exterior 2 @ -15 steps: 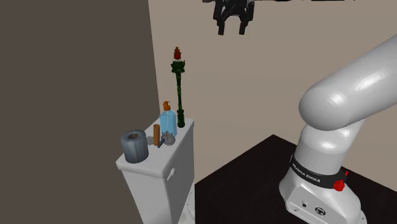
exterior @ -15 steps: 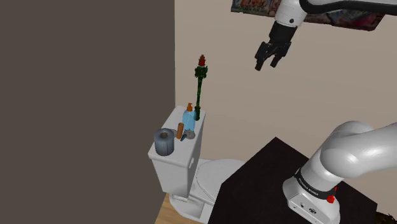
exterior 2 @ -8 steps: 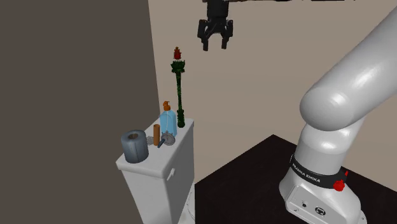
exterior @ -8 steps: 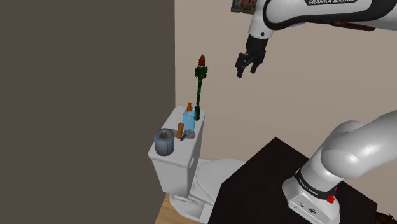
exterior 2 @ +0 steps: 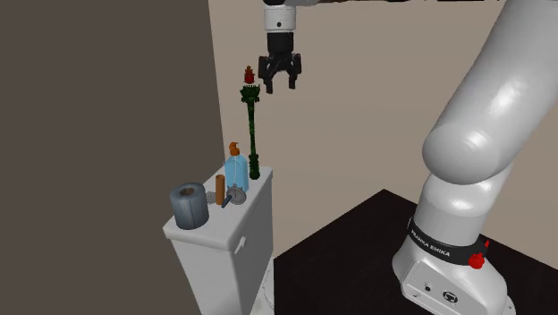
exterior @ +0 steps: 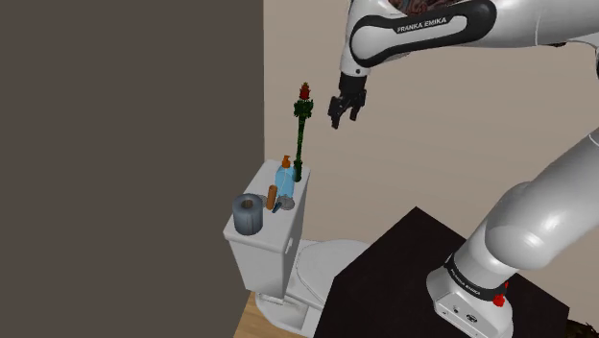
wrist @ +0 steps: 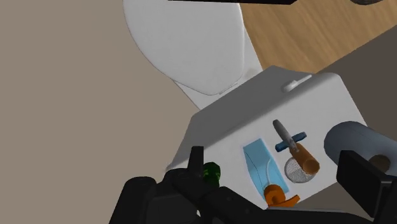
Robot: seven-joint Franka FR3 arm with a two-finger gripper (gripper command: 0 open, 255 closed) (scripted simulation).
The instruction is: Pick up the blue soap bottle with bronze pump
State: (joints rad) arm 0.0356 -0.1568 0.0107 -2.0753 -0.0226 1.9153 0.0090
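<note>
So the blue soap bottle (exterior: pixel 284 179) was standing upright on the lid of the white toilet tank (exterior: pixel 251 248), at the end nearest the beige wall (exterior: pixel 432 163). Its orange-brown pump (wrist: pixel 280 194) was on top. Right beside it, touching or very nearly, was the base of a tall thin green stem (exterior: pixel 301 134) with a red top.

Further along the lid from the bottle sat a short orange-brown cylinder (exterior 2: pixel 220 188), a little round mesh thing (wrist: pixel 294 169) and a small blue-handled tool (wrist: pixel 287 135), all bunched together. At the far end was a grey toilet roll (exterior 2: pixel 190 205) standing on its end.

The white arm (exterior: pixel 422 29) reached over from the dark stand (exterior: pixel 403 259). The jaws hung well above the tank, pointing down, about level with the red top of the stem and just off to its side. They were spread apart with nothing between them. In the wrist view the bottle sat between the two black fingers (wrist: pixel 362 181), far below them. The toilet lid (wrist: pixel 191 38) and wood floor (wrist: pixel 305 32) were beyond the tank.
</note>
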